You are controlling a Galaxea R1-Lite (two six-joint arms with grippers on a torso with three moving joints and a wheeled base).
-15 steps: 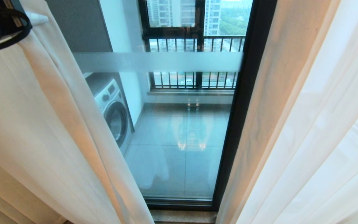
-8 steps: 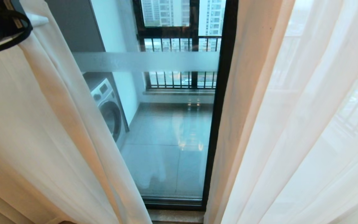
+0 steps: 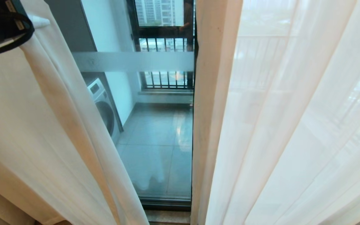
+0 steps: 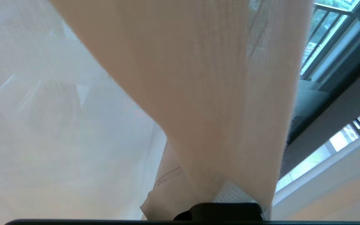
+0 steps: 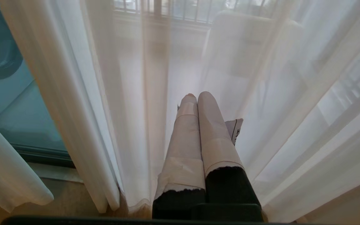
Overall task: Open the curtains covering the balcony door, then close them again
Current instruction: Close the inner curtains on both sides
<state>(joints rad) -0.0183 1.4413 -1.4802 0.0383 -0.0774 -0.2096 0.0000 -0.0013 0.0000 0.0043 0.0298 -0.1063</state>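
The curtains hang as two sheer white panels. The left panel is pulled taut from its cream hem, and my left gripper at the upper left is shut on that hem. In the left wrist view the hem fabric drapes over the fingers, leaving one taped finger showing. The right panel hangs free. Between the panels a narrow strip of the balcony door shows, with its frosted band. My right gripper is shut and empty, low down, pointing at the right panel.
A washing machine stands behind the glass on the balcony's left. The black-barred railing runs across the far side. The door's dark bottom rail and a stone sill lie at floor level.
The whole view has shifted: the door frame and right panel slid leftward in the picture while the held left hem kept its place. The strip of bare glass between the panels is narrower.
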